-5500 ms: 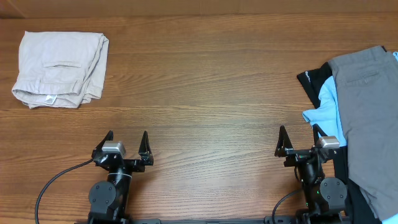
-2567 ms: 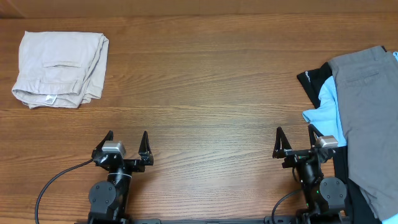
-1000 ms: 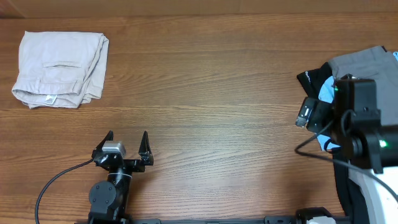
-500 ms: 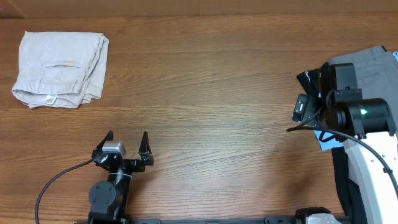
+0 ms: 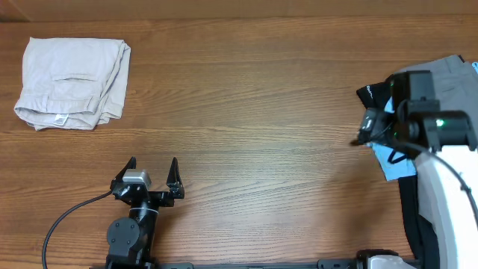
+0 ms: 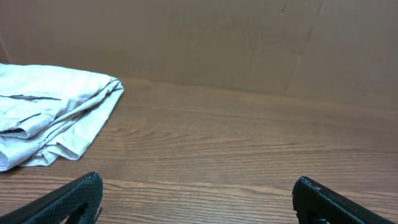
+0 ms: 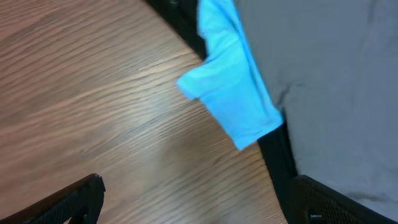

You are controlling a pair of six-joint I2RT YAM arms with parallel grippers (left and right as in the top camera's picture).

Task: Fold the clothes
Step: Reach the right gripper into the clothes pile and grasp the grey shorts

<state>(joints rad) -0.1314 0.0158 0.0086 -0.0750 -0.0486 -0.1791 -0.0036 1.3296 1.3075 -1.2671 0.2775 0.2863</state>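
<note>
The mid-grey shorts [image 5: 452, 78] lie on a pile of garments at the table's right edge, mostly covered by my right arm in the overhead view. In the right wrist view they fill the upper right [image 7: 329, 74]. My right gripper [image 5: 371, 128] hovers at the pile's left edge, open and empty [image 7: 199, 196], over bare wood beside a light blue T-shirt sleeve [image 7: 233, 93]. My left gripper [image 5: 152, 170] rests open and empty near the front edge [image 6: 199, 196].
Folded pale beige shorts [image 5: 71, 82] lie at the far left, also in the left wrist view [image 6: 50, 118]. The light blue T-shirt [image 5: 390, 161] and a black garment [image 5: 371, 96] lie under the grey shorts. The black garment also shows in the right wrist view [image 7: 277, 155].
My right arm has lifted from its rest near the front edge and moved up and back to the left edge of the pile. The left arm has not moved.
</note>
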